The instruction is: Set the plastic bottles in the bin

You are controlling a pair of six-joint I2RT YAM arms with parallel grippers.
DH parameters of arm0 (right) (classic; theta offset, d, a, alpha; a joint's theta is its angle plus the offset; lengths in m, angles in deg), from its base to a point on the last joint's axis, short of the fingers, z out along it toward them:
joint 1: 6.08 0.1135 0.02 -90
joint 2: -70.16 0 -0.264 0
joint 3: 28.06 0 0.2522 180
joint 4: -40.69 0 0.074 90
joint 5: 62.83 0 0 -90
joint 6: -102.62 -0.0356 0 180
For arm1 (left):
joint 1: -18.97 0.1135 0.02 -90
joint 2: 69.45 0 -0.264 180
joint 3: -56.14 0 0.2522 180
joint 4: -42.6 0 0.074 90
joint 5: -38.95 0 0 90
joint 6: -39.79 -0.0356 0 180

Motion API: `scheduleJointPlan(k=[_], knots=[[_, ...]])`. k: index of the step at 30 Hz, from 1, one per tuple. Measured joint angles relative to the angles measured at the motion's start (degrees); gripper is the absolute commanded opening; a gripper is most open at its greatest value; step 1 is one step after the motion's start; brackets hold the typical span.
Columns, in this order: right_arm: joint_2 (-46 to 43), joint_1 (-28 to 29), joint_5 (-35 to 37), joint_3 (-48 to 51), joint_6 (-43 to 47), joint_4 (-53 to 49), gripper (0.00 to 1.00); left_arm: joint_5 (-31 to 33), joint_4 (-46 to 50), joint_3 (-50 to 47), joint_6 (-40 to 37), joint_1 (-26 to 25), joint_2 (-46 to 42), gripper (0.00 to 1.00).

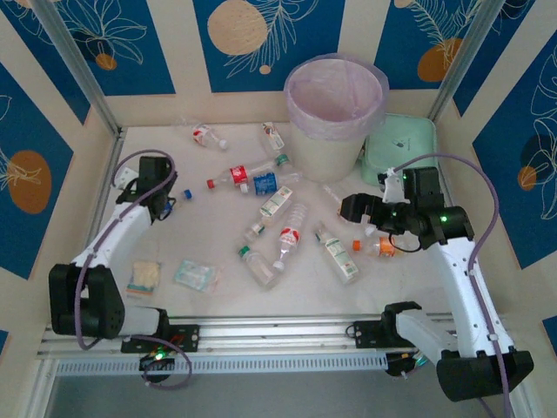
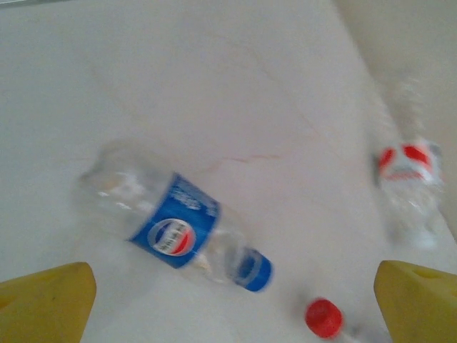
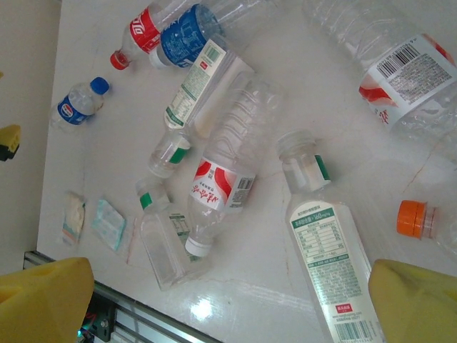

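From where I stand, the clear plastic bottles (image 1: pixel 290 233) lie scattered over the white tabletop (image 1: pixel 209 228), in front of the round cream bin with its pink liner (image 1: pixel 324 155). The left hand (image 2: pixel 232 314) hangs with its fingers spread wide above a small blue-labelled, blue-capped bottle (image 2: pixel 178 229). The right hand (image 3: pixel 228 307) is spread too, holding nothing, over a green-and-white-labelled bottle (image 3: pixel 332 250).

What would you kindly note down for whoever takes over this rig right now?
Left gripper: open, empty, above the small blue-label bottle.
Right gripper: open, empty, above the middle cluster.
Plastic bottles: scattered lying on the table; none can be seen inside the bin at the far side.
Done: nothing visibly binned.
Left: every bottle on the table.
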Motion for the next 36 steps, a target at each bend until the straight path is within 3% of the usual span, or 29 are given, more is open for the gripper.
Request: scheduleJointPlan(k=[3, 9, 18, 30, 36], knots=[[0.07, -0.04, 0.00, 0.00, 0.00, 0.26, 0.99, -2.19, 3.72, 0.46, 6.38, 3.06, 3.30, 0.99], [0.13, -0.04, -0.02, 0.09, 0.26, 0.63, 0.99, -5.62, 4.59, 0.52, 18.05, 3.50, 9.44, 0.99], [0.11, -0.44, 0.26, 0.11, 1.09, 0.42, 0.99, -3.30, -0.96, 1.22, 30.75, 3.50, 18.53, 0.99], [-0.31, -0.74, 0.44, 1.14, 1.09, -0.07, 0.99, -2.43, -2.75, 2.69, 30.86, 3.52, 23.26, 0.70], [-0.31, -0.79, -0.09, 1.14, 1.03, 0.02, 0.99, -2.71, -2.91, 3.02, 21.75, 3.63, 22.99, 0.67]])
